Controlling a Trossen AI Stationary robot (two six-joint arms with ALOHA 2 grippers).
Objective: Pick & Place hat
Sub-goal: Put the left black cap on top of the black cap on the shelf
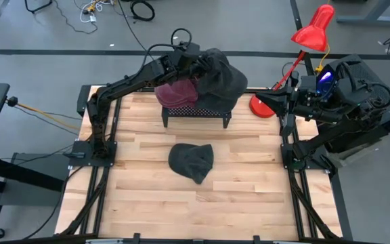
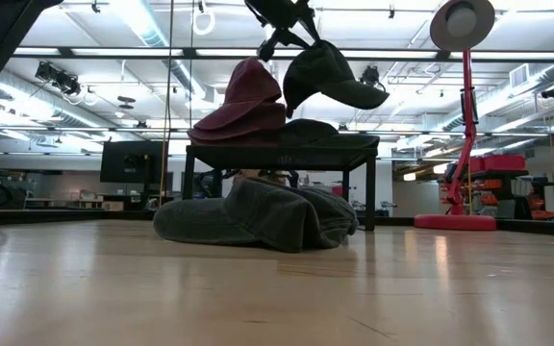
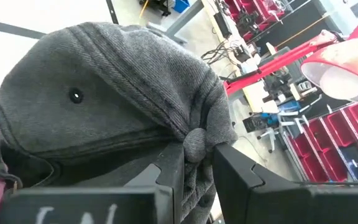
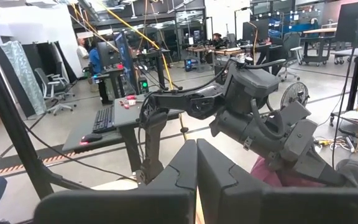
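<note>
A dark grey cap (image 1: 221, 80) hangs over the black stand (image 1: 195, 114) at the table's far middle, with my left gripper (image 3: 197, 163) shut on it. In the low view the cap (image 2: 330, 77) hangs tilted below that gripper (image 2: 291, 40), its brim toward the red lamp. Maroon hats (image 2: 243, 101) lie stacked on the stand's top (image 2: 282, 146). Another grey hat (image 1: 191, 161) lies crumpled on the table in front of the stand. My right gripper (image 4: 196, 167) waits shut, raised at the table's right edge (image 1: 279, 100). My left gripper pinches the cap's crown at its top button (image 3: 194, 144) between its two fingers (image 3: 169, 180), gathering the cloth there into folds. The fingers come from the table's left, slanting slightly down. The cap hangs tilted below them, just above the stand's top (image 2: 325, 135); whether it touches, I cannot tell.
A red desk lamp (image 1: 313, 30) stands with its base (image 1: 263, 106) at the table's far right, beside the stand. The bare wooden tabletop (image 1: 202, 203) stretches toward the near edge.
</note>
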